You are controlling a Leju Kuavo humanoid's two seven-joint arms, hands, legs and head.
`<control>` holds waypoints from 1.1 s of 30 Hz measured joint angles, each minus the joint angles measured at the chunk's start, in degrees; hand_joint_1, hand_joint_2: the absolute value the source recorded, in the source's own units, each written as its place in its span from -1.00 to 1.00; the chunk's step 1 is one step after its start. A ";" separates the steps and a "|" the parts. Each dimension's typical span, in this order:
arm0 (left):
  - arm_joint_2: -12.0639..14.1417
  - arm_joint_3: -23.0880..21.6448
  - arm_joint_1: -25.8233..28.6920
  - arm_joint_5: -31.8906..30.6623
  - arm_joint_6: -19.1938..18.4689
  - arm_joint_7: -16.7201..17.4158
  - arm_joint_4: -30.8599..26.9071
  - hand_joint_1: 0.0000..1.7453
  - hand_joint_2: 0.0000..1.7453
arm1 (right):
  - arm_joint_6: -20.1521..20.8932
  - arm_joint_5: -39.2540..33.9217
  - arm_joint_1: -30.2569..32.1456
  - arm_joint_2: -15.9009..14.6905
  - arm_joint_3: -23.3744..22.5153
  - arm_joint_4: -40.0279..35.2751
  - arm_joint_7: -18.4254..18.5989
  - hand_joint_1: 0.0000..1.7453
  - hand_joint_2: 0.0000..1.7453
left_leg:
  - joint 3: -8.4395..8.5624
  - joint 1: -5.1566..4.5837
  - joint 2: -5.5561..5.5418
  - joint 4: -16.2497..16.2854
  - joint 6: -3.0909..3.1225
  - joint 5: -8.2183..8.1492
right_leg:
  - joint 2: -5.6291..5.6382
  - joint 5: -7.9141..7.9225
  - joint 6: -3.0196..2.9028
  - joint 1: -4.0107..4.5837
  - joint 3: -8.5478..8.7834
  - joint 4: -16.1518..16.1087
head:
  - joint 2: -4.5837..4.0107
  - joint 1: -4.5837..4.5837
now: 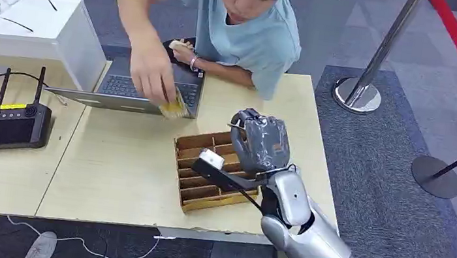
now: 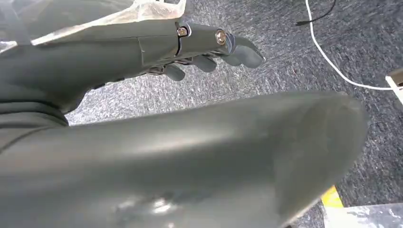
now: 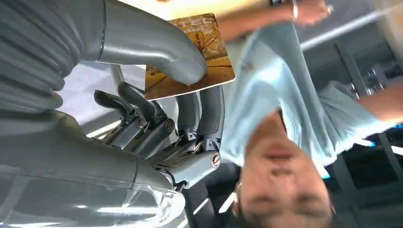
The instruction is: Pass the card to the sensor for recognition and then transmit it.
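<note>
At the far left of the pale wooden worktop stands a white box with a pair of thin-framed glasses lying on top. In front of it rests a black remote controller with two antennas. To the right of the box sits an open grey laptop, and a person in a light blue shirt leans over it from the far side. The person's hand holds a yellowish card near the front edge of the laptop.

Further right lies a brown cardboard tray with several narrow compartments. The right robot hand is raised above the right end of this tray. In the right wrist view, this robot hand pinches a yellow-brown picture card between the thick grey thumb and the darker fingers, so the card is held and is up in the air, in front of the person.

The left robot hand hangs over grey carpet floor, where a white cable runs. Its fingers are curled inwards and hold nothing.
</note>
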 joint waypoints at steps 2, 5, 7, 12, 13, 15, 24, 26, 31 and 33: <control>0.00 -0.02 -0.01 -0.06 0.00 -0.04 0.00 -1.00 -1.00 | 0.15 0.02 -0.77 0.00 -0.02 -0.72 0.00 1.00 1.00 | 0.00 0.00 0.00 0.00 0.00 0.00 | 0.00 0.00 0.00 0.00 0.00 0.00 | 0.00 0.02; 0.00 -0.02 0.00 -0.22 0.07 -0.06 0.00 -1.00 -1.00 | 0.26 0.04 -1.54 0.00 -0.09 -1.29 0.00 1.00 1.00 | 0.00 0.00 0.00 0.00 0.00 0.00 | 0.00 0.00 0.00 0.00 0.00 0.00 | 0.00 0.02; 0.00 -0.02 -0.02 -0.44 0.09 -0.07 0.00 -1.00 -1.00 | 0.55 0.04 -2.33 0.02 -0.07 -1.31 -0.09 1.00 1.00 | 0.00 0.00 0.00 0.00 0.00 0.00 | 0.00 0.00 0.00 0.00 0.01 0.00 | 0.00 0.02; -0.02 -0.09 -0.17 -0.85 0.07 -0.02 0.00 -1.00 -1.00 | 1.81 0.09 -4.98 0.35 0.13 -1.29 -0.15 1.00 1.00 | 0.00 0.00 0.00 0.00 0.00 0.00 | 0.00 0.00 0.00 0.00 0.01 0.01 | 0.00 0.00; -0.04 -0.13 -0.30 -0.92 0.02 0.04 0.00 -1.00 -1.00 | 2.10 0.09 -5.58 0.52 0.17 -1.29 -0.20 1.00 1.00 | 0.00 0.00 0.00 0.00 0.00 0.00 | 0.00 0.00 0.00 0.00 0.01 0.01 | -0.02 0.02; -0.11 -0.22 -0.55 -1.07 -0.04 0.09 0.00 -1.00 -1.00 | 2.29 0.17 -6.42 0.79 0.26 -1.25 -0.28 1.00 1.00 | 0.00 0.00 -0.01 0.00 0.00 0.00 | 0.00 0.00 0.00 0.00 0.02 0.01 | 0.00 0.02; -0.20 -1.09 -1.15 -1.81 -0.39 0.42 0.00 -1.00 -1.00 | 2.88 0.22 -9.24 2.78 1.18 -0.30 -1.42 1.00 1.00 | -0.02 0.00 -0.01 0.00 0.00 0.00 | 0.00 0.00 0.00 0.00 0.01 0.01 | 0.00 0.00; -0.22 -1.22 -1.36 -1.90 -0.48 0.42 0.00 -1.00 -1.00 | 3.08 0.15 -9.56 3.32 1.49 0.21 -1.64 1.00 1.00 | -0.02 0.00 -0.01 0.00 0.00 0.00 | 0.00 0.00 0.00 0.01 0.01 0.01 | 0.00 0.00; -0.26 -1.51 -1.71 -2.40 -0.83 0.77 0.00 -1.00 -1.00 | 3.50 0.26 -10.14 4.50 2.14 2.01 -2.19 1.00 1.00 | -0.03 0.00 -0.01 -0.01 0.00 0.00 | 0.00 0.00 0.00 0.01 0.01 0.02 | 0.00 0.00; -0.35 -1.51 -1.78 -2.51 -0.92 0.81 0.00 -1.00 -1.00 | 3.83 0.44 -10.26 5.01 2.40 2.87 -2.30 1.00 1.00 | -0.03 0.00 -0.02 0.00 0.00 0.00 | 0.00 0.00 0.00 0.01 0.01 0.02 | 0.00 0.02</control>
